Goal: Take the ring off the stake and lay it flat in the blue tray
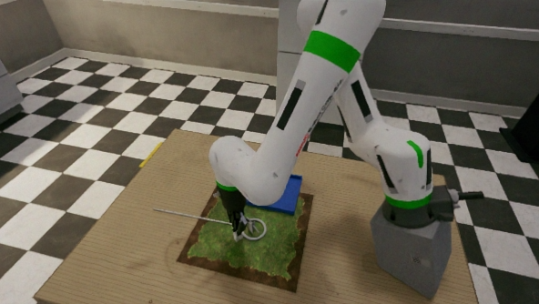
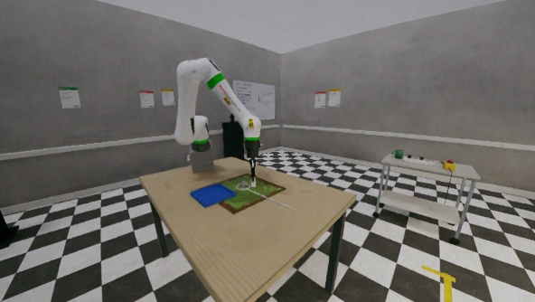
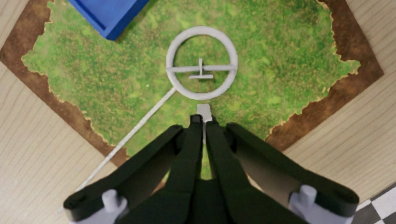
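A pale grey ring (image 1: 265, 228) (image 2: 238, 187) (image 3: 202, 30) lies low over the green mat. A small grey upright piece (image 2: 244, 184) (image 3: 201, 76), apparently the stake, shows inside it, and a thin bar crosses the ring. A long pale rod (image 1: 191, 216) (image 2: 271, 199) (image 3: 132, 133) runs outward from the ring's rim; how it joins is unclear. My gripper (image 1: 237, 234) (image 2: 253, 184) (image 3: 203, 113) is shut with its black tips close together, pointing down just outside the ring's rim, with a small pale grey piece seen between them. The blue tray (image 1: 296, 191) (image 2: 212, 195) (image 3: 115, 30) is empty in the exterior view.
The green mat (image 1: 273, 255) (image 2: 239, 201) (image 3: 300, 45) with a brown border lies on the wooden table (image 1: 114, 237) (image 2: 271, 240). The tray adjoins or overlaps its edge. The rod extends past the mat over the table. The arm's base stands on the table.
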`<action>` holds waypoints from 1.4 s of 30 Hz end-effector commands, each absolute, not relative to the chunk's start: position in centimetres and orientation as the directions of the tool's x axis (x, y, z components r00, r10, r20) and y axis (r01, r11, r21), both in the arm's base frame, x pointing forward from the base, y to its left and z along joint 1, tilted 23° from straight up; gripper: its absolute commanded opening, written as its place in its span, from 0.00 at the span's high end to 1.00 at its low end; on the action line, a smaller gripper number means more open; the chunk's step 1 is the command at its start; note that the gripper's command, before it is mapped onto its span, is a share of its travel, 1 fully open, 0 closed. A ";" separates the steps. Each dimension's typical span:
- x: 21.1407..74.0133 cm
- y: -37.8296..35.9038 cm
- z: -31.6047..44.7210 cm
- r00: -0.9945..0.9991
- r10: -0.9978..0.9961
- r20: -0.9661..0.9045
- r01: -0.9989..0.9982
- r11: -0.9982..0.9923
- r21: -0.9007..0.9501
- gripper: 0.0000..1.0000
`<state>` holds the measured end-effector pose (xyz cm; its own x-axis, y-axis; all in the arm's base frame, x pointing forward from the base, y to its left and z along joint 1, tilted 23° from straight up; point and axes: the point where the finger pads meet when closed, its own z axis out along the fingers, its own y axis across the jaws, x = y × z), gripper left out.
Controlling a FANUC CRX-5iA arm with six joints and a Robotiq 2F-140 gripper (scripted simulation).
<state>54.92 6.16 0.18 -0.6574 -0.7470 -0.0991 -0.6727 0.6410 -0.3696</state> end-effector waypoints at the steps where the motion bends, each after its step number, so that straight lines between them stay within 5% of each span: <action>1: 55.0 6.2 0.2 -0.657 -0.747 -0.100 -0.672 0.641 -0.370 0.90; 42: 54.1 5.1 -0.1 -0.657 -0.747 -0.100 -0.672 0.641 -0.370 0.90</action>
<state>54.10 5.14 -0.14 -0.6574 -0.7470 -0.0991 -0.6727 0.6411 -0.3696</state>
